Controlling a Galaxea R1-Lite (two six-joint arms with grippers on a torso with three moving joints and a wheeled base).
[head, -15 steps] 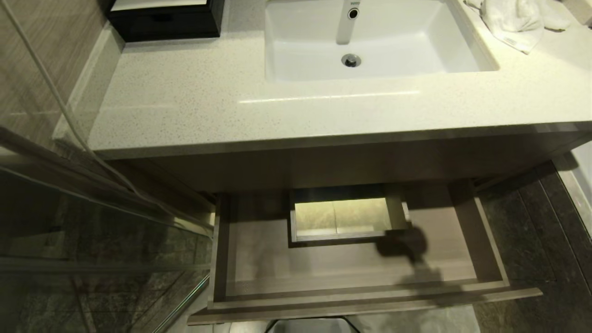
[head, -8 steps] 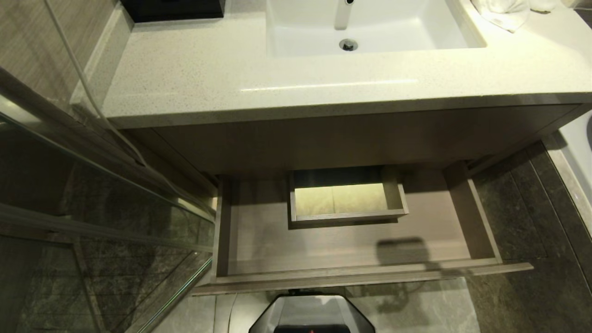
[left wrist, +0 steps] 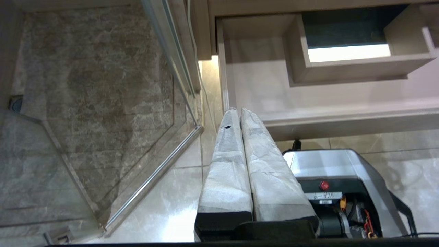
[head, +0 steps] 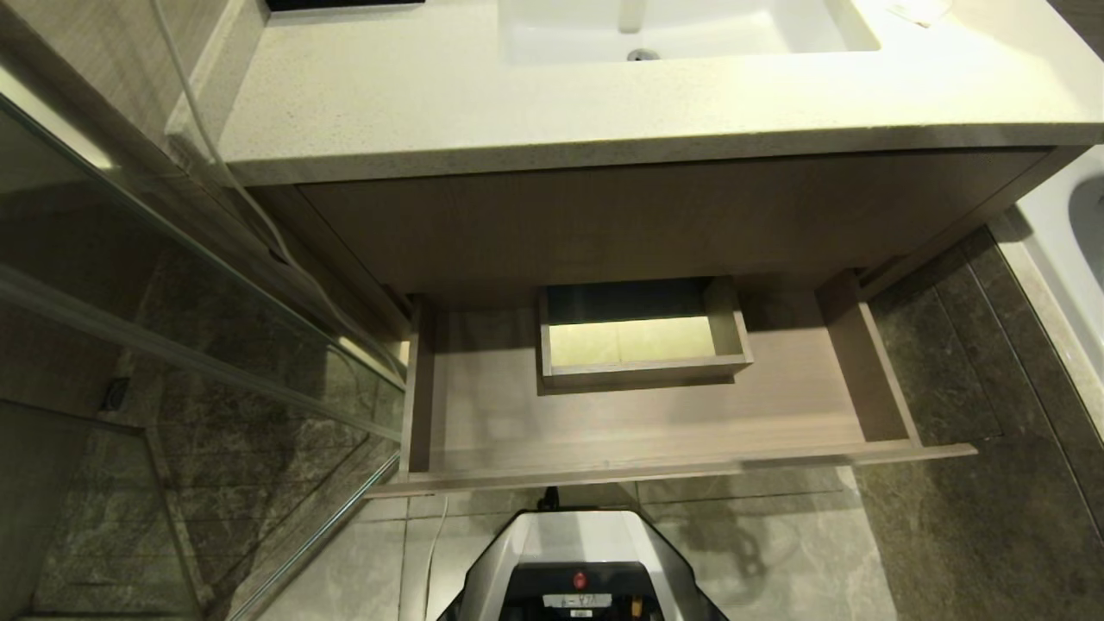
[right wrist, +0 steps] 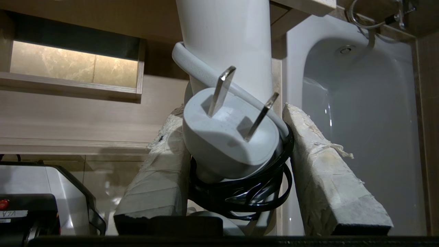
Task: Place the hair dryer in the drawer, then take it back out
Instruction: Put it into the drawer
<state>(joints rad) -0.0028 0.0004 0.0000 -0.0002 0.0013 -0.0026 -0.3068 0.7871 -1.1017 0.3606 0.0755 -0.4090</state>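
Note:
The drawer (head: 604, 423) stands pulled out under the vanity, with nothing in it but a boxed cutout (head: 642, 373). Neither gripper shows in the head view. In the right wrist view my right gripper (right wrist: 232, 111) is shut on the hair dryer (right wrist: 226, 37). The dryer's white body points away, and its pale plug (right wrist: 226, 137) and a dark looped cord (right wrist: 247, 195) sit between the padded fingers. The dryer hangs outside the drawer (right wrist: 85, 116), off its right end. My left gripper (left wrist: 239, 110) is shut and empty, hanging before the drawer's left front corner.
A speckled countertop (head: 431, 95) with a white sink (head: 690, 26) overhangs the drawer. A glass shower panel (head: 172, 345) stands close on the left and a white bathtub (right wrist: 353, 120) on the right. My own base (head: 578, 561) sits on the tiled floor below the drawer front.
The whole head view has slid upward as the camera moved. The dark shadow that lay over the drawer's right part now falls on the floor tiles in front of it.

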